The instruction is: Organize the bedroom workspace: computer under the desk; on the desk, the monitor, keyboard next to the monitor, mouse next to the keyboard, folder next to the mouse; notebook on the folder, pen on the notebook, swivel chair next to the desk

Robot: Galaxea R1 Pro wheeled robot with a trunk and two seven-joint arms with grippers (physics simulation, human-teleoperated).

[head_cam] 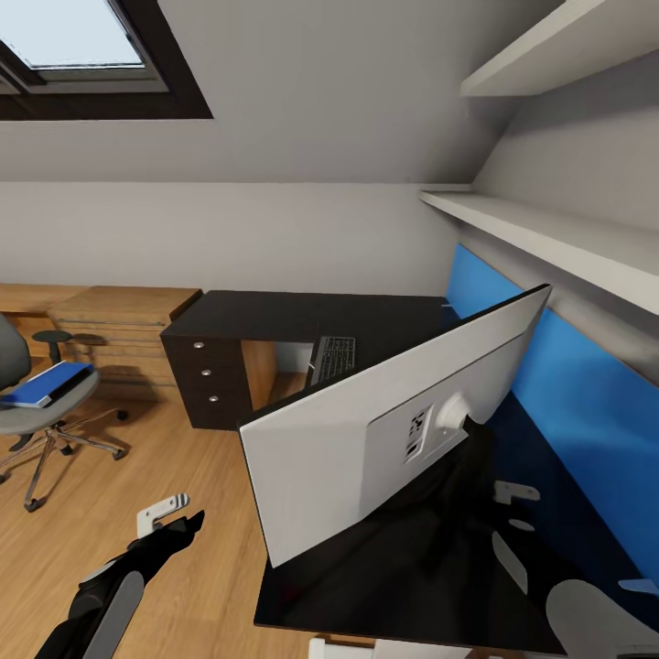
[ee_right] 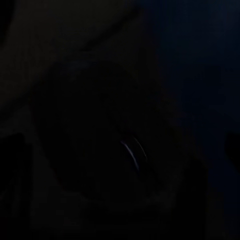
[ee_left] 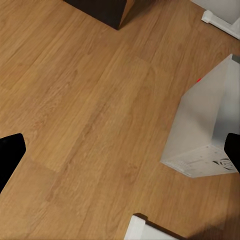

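The monitor [head_cam: 366, 430] stands tilted on the desk [head_cam: 275, 316], back towards me, seemingly mid-placement. The left gripper [head_cam: 169, 517] hangs open and empty over the floor [ee_left: 90, 115]; the right one's state I cannot tell.

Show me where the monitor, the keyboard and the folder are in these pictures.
monitor [head_cam: 339, 439], head view, on its pale back panel.
keyboard [head_cam: 335, 357], head view, on the middle of its keys.
folder [head_cam: 41, 385], head view, on its blue cover.

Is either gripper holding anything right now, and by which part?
The left gripper is open over the floor, holding nothing. For the right, it cannot be told; its wrist view is dark.
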